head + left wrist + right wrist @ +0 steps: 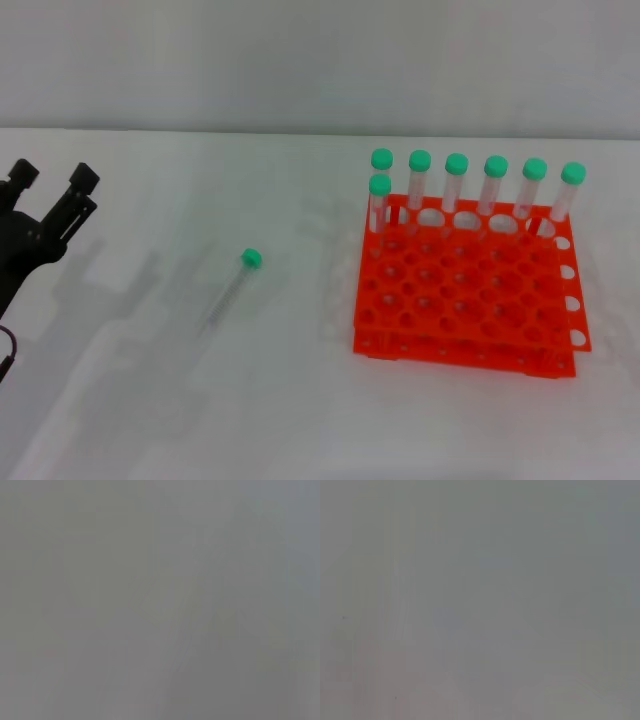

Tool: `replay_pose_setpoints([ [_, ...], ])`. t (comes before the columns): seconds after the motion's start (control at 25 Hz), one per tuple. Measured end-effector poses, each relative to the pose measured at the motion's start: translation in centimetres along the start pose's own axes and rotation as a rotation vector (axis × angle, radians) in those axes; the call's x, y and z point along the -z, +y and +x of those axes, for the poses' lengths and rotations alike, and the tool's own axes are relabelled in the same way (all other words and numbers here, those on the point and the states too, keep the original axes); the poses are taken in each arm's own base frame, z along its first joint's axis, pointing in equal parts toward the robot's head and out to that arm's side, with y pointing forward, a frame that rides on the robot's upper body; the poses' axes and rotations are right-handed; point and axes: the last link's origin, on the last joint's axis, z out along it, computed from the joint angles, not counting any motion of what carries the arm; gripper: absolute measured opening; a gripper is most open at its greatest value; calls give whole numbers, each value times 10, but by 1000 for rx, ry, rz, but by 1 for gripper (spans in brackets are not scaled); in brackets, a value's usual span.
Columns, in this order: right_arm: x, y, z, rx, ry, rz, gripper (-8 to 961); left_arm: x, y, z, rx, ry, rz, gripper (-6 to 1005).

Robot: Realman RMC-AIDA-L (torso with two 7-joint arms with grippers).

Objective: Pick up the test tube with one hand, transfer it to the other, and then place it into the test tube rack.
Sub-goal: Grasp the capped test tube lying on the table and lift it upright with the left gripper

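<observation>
Slim clear test tube (228, 292) lying flat, gridded orange rack (462, 290), black left claw (52, 195) spread

My head camera looks forward and down over the white table (150, 400); both my wrist cameras show only featureless grey, sharing nothing recognisable with it.

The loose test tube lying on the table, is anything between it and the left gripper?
Nothing visible. The left gripper hovers open at the table's left edge, and only bare white table separates it from the test tube. The test tube rack stands on the tube's far side.
</observation>
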Motion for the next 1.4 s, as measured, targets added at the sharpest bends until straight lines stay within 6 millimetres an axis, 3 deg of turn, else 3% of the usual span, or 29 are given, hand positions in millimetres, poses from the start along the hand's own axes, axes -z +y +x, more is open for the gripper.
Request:
replay_pose_setpoints([
  [0.12,1,0,0,0,2,2,860,-1,-6,6,26,-35,-31,893],
  [0.36,-1,-3,-1,5,-7,16,859,-11,-32,37,104,-173,-76,893],
  [0.64,-2,-8,-4,13,-22,47,857,-39,-49,85,189,-473,-56,892],
  [0.8,-1,-13,-6,19,-33,73,856,-65,-47,101,225,-694,-30,891],
  [0.92,1,-18,-8,35,-42,100,856,-76,-44,104,234,-810,-11,891],
  [0.96,1,-20,-9,42,-45,109,855,-88,-39,104,239,-935,9,891],
  [1.08,3,-24,-10,69,-50,136,855,-104,-28,103,205,-1099,32,890],
  [1.4,3,-27,-11,114,-49,153,853,-134,0,101,75,-1310,8,889],
])
